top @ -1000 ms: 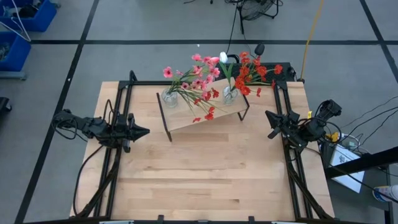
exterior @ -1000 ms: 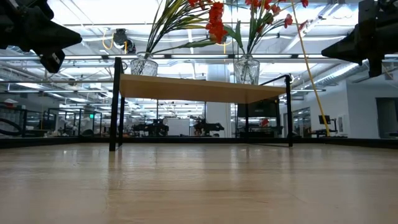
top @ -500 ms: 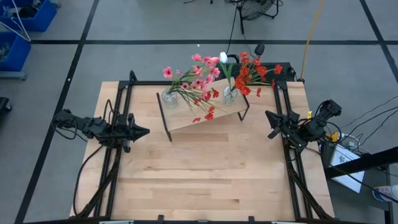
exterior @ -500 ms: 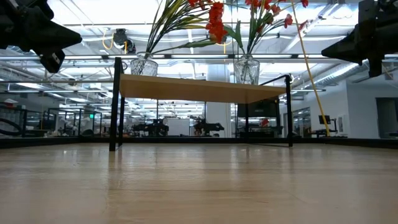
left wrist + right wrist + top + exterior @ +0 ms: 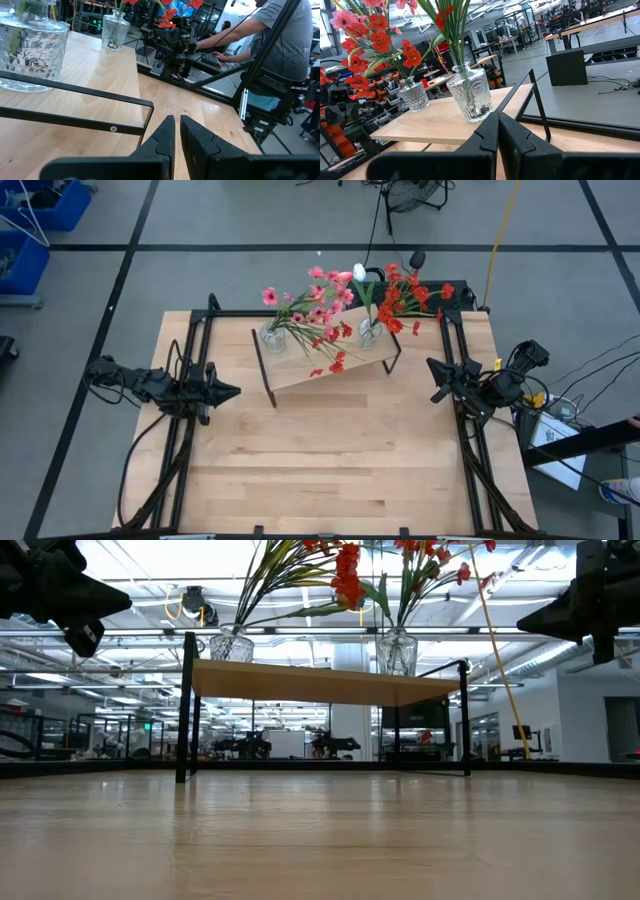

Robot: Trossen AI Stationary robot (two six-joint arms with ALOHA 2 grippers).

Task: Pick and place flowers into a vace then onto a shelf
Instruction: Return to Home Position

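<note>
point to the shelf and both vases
shelf [image 5: 320,685], low view, front edge of the board
left vase [image 5: 272,337], high view, glass body
right vase [image 5: 370,332], high view, glass body

The high view looks straight down from well above and takes in the whole counter [image 5: 330,470], the left arm [image 5: 150,385], the right arm [image 5: 480,388] and the surrounding floor. The low view sits at counter-top height and faces level across the boards toward the shelf [image 5: 330,683] and the room behind it. The arms enter at its upper corners. The left wrist view looks forward past the left tool [image 5: 177,119], close to the shelf's edge, across the counter to the right arm and a person [image 5: 285,40] beyond. The right wrist view looks past the right tool [image 5: 497,116] at the shelf from the opposite side. All four views share the shelf and its two vases [image 5: 397,652].
</note>
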